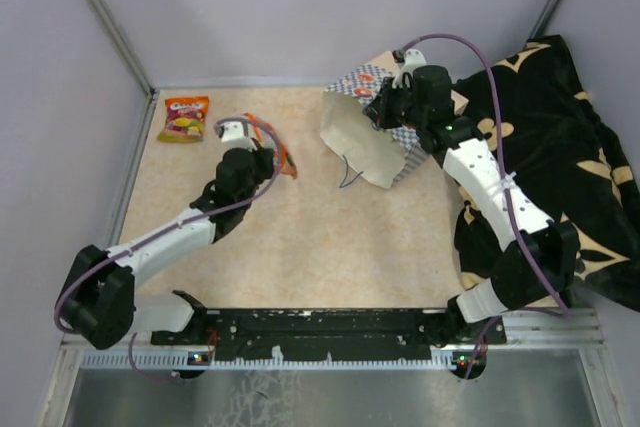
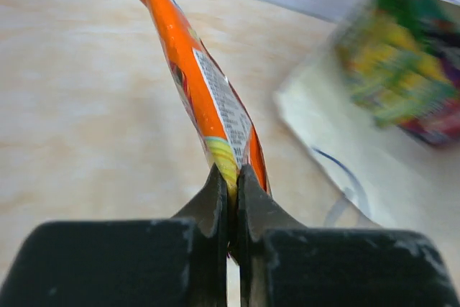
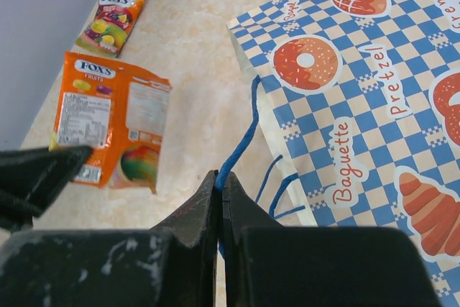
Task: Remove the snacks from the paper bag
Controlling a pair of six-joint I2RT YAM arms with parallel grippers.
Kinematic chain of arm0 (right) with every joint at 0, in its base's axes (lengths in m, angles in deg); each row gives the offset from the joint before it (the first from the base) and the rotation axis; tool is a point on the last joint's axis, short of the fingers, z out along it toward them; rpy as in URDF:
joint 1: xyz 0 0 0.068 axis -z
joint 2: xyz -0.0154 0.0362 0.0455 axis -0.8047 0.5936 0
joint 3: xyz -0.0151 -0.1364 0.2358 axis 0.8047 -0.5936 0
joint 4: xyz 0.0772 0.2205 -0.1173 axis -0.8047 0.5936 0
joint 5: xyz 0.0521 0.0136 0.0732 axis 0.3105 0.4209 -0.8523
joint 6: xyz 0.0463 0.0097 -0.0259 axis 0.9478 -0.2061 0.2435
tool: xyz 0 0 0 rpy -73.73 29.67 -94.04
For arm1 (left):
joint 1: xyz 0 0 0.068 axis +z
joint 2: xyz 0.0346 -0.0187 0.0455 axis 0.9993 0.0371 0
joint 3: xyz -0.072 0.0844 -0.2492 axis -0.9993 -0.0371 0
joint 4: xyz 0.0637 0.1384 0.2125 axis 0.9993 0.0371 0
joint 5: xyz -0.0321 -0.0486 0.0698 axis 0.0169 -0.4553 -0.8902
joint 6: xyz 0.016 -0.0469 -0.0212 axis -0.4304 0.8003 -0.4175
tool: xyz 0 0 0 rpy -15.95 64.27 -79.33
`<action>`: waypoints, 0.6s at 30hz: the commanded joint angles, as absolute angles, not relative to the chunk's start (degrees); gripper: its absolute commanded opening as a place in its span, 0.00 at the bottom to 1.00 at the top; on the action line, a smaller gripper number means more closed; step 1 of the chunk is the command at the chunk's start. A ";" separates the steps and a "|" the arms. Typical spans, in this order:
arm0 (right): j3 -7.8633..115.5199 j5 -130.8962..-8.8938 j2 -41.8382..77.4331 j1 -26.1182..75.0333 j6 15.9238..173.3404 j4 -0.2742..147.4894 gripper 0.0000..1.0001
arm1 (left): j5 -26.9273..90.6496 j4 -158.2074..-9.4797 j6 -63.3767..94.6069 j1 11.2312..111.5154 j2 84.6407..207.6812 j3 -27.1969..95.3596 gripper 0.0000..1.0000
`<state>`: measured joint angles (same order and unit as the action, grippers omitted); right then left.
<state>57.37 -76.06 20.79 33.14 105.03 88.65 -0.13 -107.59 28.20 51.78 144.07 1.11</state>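
Left tool (image 2: 231, 177) clamps an orange packet (image 2: 215, 98) over the worktop (image 1: 300, 247); right tool (image 3: 219, 181) pinches shut on the blue cord (image 3: 241, 141) of the paper bag (image 3: 359, 106); a second packet (image 1: 184, 119) lies far-left; black cloth (image 1: 570, 107) crowds the bag's right.

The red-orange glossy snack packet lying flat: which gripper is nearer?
Left. The left gripper, holding an orange packet, is just right of the red-orange packet; the right gripper pinches the checked paper bag's blue cord farther right.

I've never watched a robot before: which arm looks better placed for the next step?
Left. The left fingers pinch the orange Fox's packet over the table, ready to lay it down. The right fingers are shut on the blue cord handle of the paper bag, steadying it.
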 commanded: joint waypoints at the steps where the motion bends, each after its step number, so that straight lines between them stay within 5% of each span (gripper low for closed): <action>1: 58.57 -76.87 21.03 33.49 105.65 85.97 0.00 | -10.69 -76.94 43.05 61.21 145.05 9.29 0.00; 10: 58.13 -77.92 21.57 33.38 106.04 86.80 0.00 | -29.71 -51.43 47.18 64.84 159.49 28.12 0.00; 18: 58.35 -78.10 22.08 32.84 105.95 87.66 0.00 | -47.27 -19.65 53.09 63.28 190.88 58.33 0.00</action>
